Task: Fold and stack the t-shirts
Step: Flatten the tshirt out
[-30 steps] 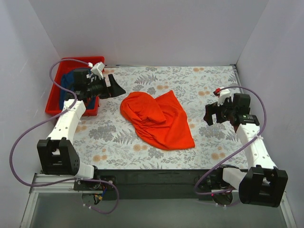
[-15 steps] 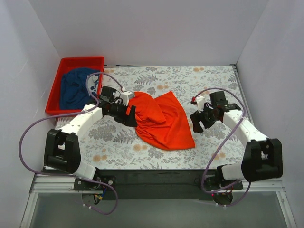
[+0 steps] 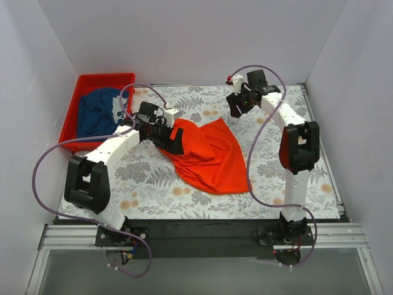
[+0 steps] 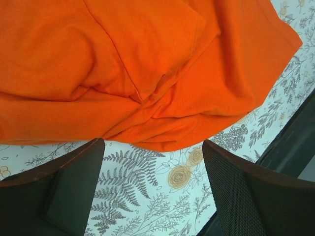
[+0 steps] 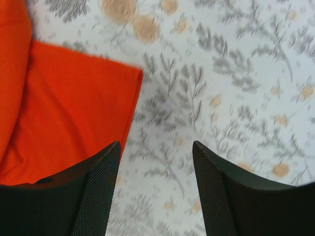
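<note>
1. The left gripper (image 3: 175, 142) is spread wide with nothing between its jaws. In the left wrist view its dark fingers (image 4: 74, 187) frame a patch of fern and flower print, and the rumpled edge of the orange-red t-shirt lies just ahead of the fingertips.
2. At the far left, the red bin (image 3: 104, 77) sits at the back left corner of the table (image 3: 276, 166).
3. The dark blue t-shirt (image 3: 95, 114) is bunched up inside the bin, with a small pale patch on its right side.
4. The left arm reaches from the near left edge towards the middle, with a purple cable (image 3: 46, 163) looping beside it. Its gripper hangs over the left side of the orange-red cloth.
5. The orange-red t-shirt (image 3: 209, 157) lies crumpled and unfolded on the middle of the floral cover, well apart from the bin.
6. The right gripper (image 3: 235, 109) is stretched towards the back of the table, just beyond the shirt's far right corner. Its jaws are parted and hold nothing.
7. In the slightly blurred right wrist view, a straight corner of the orange cloth lies left of the gap between the right fingers (image 5: 93, 196), with bare floral cover in that gap. I cannot tell how high the gripper is above the table.
</note>
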Robot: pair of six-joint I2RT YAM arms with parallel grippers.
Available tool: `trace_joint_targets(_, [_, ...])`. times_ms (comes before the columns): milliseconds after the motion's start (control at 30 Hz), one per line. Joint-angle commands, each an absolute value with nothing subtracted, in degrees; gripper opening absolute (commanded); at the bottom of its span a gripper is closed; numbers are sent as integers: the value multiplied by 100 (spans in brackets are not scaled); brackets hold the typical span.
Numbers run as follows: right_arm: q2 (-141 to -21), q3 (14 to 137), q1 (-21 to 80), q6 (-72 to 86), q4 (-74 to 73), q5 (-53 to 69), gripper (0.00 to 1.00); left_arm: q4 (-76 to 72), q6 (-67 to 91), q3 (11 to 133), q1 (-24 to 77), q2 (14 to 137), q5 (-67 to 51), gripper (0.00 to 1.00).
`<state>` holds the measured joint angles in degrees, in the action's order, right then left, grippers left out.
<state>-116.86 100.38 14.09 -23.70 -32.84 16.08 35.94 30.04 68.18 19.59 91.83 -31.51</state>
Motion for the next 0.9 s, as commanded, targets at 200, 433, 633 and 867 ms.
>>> trace_joint_targets(200, [-13763,12366,2074,-2794,-3042,950,67,4288,3041,7347,1486,9009,-3550,82])
trace_joint_targets(433, [-14010,12165,2338,-3278,-2866,800,71,4315,3102,7268,1327,8939,-3682,81])
trace_joint_targets(633, [-13984,11857,2329,-3366,-2926,1010,56,4350,3226,7540,1336,8859,-3736,81])
trace_joint_targets(867, [-13502,10998,2154,-3638,-3444,1273,41,4359,3287,7603,1125,8920,-3656,81])
